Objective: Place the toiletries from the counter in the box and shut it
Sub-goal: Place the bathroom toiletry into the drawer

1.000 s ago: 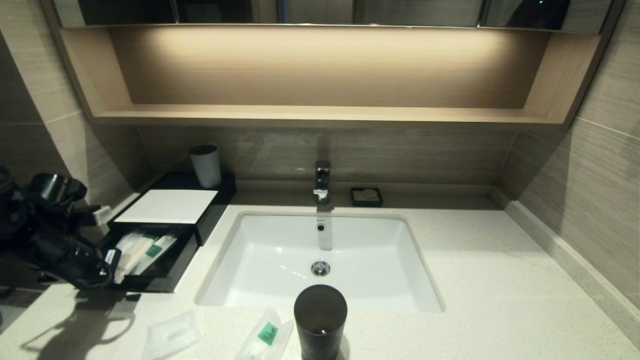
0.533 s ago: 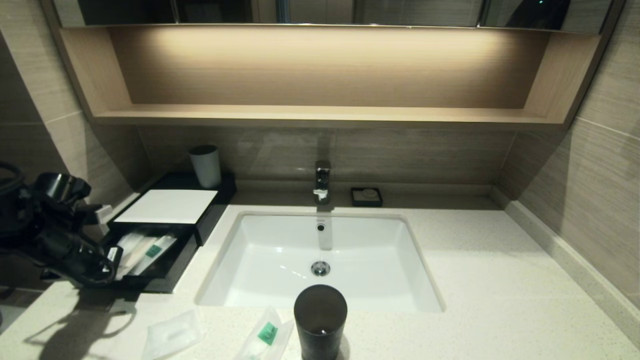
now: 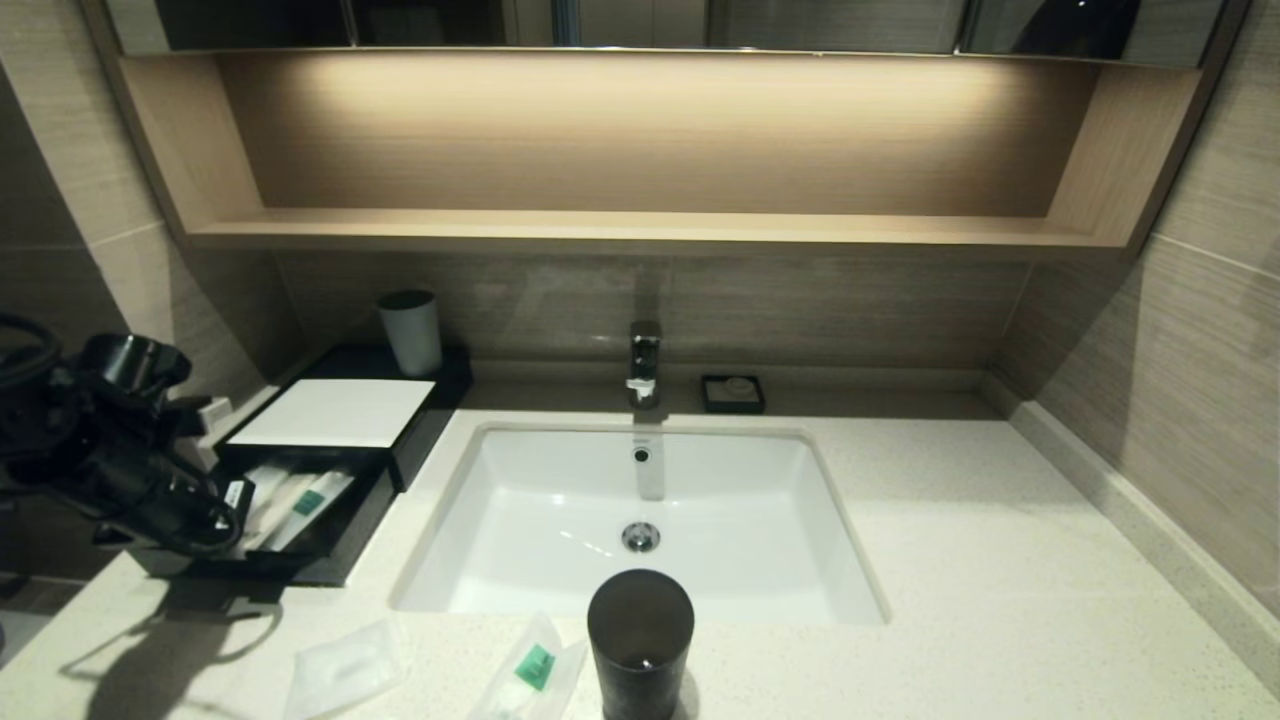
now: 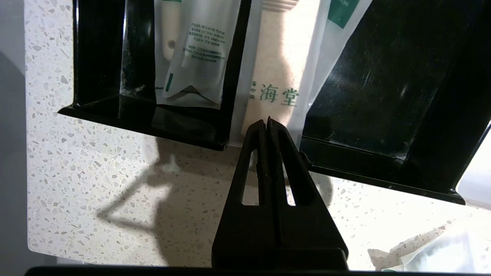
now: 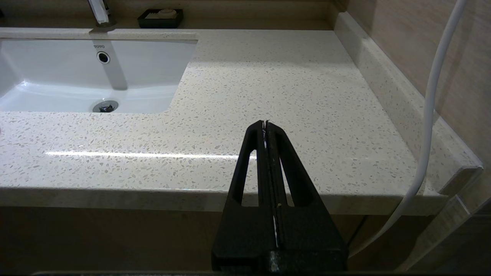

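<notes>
Nearest us, two toiletries packets, one squarish [image 3: 343, 668] and one green-labelled [image 3: 530, 672], lie on the counter [image 3: 950, 560] beside a dark cup [image 3: 640, 640]. Our right gripper [image 5: 266, 123] hangs parked off the counter's front edge, fingers pressed together. Farther, our left gripper [image 4: 267, 122], pressed together on nothing, hovers at the box [image 3: 340, 412] tray's front rim, where other packets [image 3: 296, 500] lie.

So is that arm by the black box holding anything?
Nothing: the left gripper is shut and empty, its tips at a packet overhanging the tray's front edge.
</notes>
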Tool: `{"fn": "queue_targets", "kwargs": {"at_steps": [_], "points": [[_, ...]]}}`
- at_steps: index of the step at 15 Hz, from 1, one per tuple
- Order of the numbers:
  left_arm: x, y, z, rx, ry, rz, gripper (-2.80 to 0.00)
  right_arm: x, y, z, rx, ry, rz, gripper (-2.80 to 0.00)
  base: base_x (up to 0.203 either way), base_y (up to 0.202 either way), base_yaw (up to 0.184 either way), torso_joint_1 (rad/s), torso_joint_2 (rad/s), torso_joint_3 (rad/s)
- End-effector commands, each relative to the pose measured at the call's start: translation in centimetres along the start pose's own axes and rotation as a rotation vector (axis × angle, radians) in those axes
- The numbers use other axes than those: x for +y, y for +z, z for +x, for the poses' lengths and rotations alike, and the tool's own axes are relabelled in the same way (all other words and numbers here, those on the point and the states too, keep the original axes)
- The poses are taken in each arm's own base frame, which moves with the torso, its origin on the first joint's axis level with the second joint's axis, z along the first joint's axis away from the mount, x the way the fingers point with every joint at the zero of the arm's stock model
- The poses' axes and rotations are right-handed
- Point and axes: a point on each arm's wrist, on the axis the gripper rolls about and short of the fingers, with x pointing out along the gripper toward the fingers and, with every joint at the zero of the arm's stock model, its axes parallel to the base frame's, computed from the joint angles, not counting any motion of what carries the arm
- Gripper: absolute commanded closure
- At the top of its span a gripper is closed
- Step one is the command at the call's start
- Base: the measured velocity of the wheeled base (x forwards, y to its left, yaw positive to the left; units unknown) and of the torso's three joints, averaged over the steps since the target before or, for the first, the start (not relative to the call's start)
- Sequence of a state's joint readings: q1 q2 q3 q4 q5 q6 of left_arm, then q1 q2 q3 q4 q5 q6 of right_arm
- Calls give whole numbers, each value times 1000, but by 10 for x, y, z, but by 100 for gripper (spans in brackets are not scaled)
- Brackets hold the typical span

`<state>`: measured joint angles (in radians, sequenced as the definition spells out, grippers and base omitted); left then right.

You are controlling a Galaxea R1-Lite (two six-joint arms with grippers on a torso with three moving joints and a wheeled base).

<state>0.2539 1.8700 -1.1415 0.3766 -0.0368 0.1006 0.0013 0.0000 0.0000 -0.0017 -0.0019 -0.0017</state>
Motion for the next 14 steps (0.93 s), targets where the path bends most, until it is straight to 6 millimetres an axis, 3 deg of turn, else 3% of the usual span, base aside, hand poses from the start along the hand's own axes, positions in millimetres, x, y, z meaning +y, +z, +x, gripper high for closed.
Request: {"fn": "queue_targets", "kwargs": {"at_steps": [1,14], "points": [[-3,3,-1,-7,-4,7,0,0,0,0,0,1,0,0,0,0,0,0,0,0],[-4,6,15,29,-3,13,0,0,0,0,0,1,0,0,0,0,0,0,0,0]]}}
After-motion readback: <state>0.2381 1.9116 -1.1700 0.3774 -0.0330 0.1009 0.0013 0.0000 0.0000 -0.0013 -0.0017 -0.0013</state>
